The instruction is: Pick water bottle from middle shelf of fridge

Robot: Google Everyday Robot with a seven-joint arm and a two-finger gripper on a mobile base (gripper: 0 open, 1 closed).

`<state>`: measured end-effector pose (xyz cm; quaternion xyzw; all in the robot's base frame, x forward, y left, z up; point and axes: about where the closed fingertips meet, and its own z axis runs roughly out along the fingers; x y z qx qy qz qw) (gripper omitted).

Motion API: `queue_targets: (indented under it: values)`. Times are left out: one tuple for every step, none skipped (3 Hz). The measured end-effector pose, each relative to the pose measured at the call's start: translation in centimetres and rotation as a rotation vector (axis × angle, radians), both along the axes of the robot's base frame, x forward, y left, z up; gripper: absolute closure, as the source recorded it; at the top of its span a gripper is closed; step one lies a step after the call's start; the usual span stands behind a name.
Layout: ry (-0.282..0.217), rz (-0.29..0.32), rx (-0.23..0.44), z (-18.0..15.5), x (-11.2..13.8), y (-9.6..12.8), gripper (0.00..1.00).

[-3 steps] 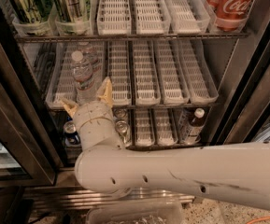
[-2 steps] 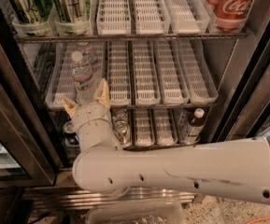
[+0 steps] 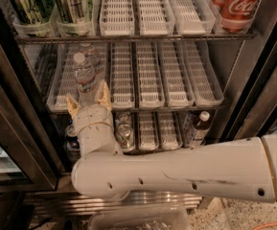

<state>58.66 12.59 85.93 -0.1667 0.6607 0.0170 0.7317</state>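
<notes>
The water bottle point(image 3: 85, 74) stands upright in a left lane of the middle shelf point(image 3: 176, 83) of the fridge point(image 3: 13, 104). It is clear, with a white cap and a pale label band. My gripper point(image 3: 87, 98) is open at the shelf's front edge, just below and in front of the bottle. Its tan fingertips point(image 3: 103, 92) stand on either side of the bottle's lower part, which they hide. The white arm reaches in from the lower right.
The top shelf holds green cans point(image 3: 30, 4) at the left and Coca-Cola cans point(image 3: 236, 6) at the right. The bottom shelf holds cans point(image 3: 124, 129) and a dark bottle with a white cap point(image 3: 198, 127). The open door's frame point(image 3: 18, 176) stands at the left.
My gripper has crept slightly forward towards the water bottle. The bottle has not moved.
</notes>
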Motion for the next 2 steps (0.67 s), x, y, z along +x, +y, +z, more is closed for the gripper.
queue_targets:
  values:
    - [-0.013, -0.009, 0.006, 0.20, 0.31, 0.09, 0.29]
    - [-0.018, -0.025, 0.011, 0.32, 1.10, 0.11, 0.18]
